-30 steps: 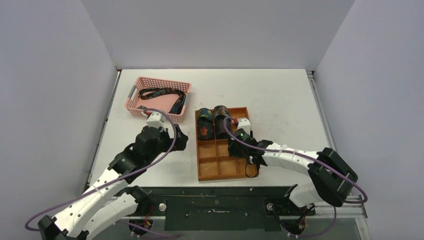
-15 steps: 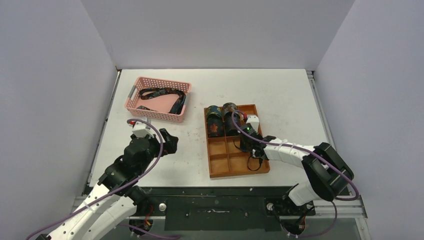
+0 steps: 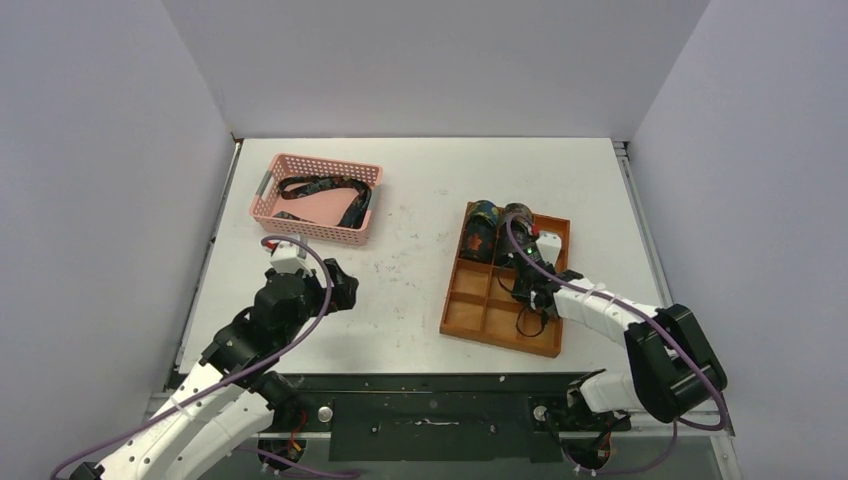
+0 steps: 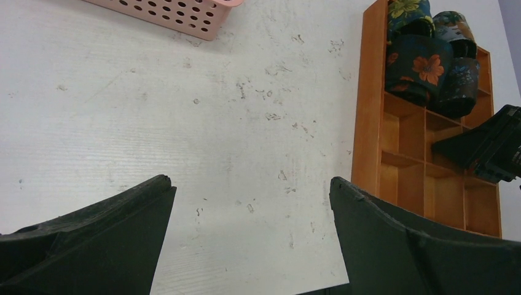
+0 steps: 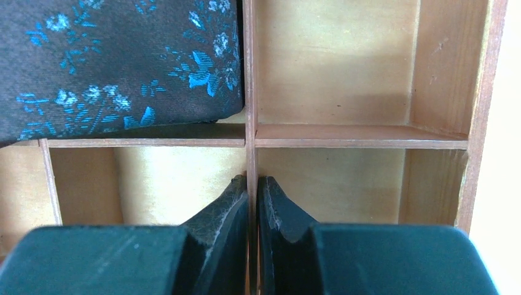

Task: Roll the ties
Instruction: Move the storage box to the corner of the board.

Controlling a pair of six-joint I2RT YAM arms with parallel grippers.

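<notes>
**Four rolls in the tray, one tie loose in the basket, and my right gripper on a thin wall**

The four rolled ties (image 3: 483,230) sit two by two in the far compartments of the wooden tray (image 3: 500,325), on the right half of the desk (image 3: 420,200). They appear to lie on their sides, roll axis roughly along the tray's length, and they poke above the tray walls. The blue-flowered one fills the compartment just beyond my right fingers.

The loose tie (image 3: 325,188) lies in the pink basket (image 3: 310,232) at the far left, well apart from the tray. It is looped, with its length running mostly along the basket's long side. I cannot tell which way its pointed ends face.

My right gripper (image 5: 252,184) is pressed together on the tray's central divider (image 5: 250,92), one finger in each near compartment, pinching that thin wooden wall. My left gripper (image 4: 249,184) is spread wide and holds nothing. It hangs over bare desk between basket and tray.

The tray sits askew to the desk edge, its far end swung a little to the right.

What worries me:
- **Dragging or tipping the tray.** Any pull on the divider moves the whole tray, and a jerk could dislodge the rolls or let them spring loose.
- **Breaking the divider.** It looks slender, so a twist of my wrist might crack it.
- **Snagging a roll.** My purple cable (image 3: 520,250) passes close to the nearest roll and could catch it.
- **One-handed rolling.** With my right side occupied, the loose tie may slacken if my left tries to roll it alone.
</notes>
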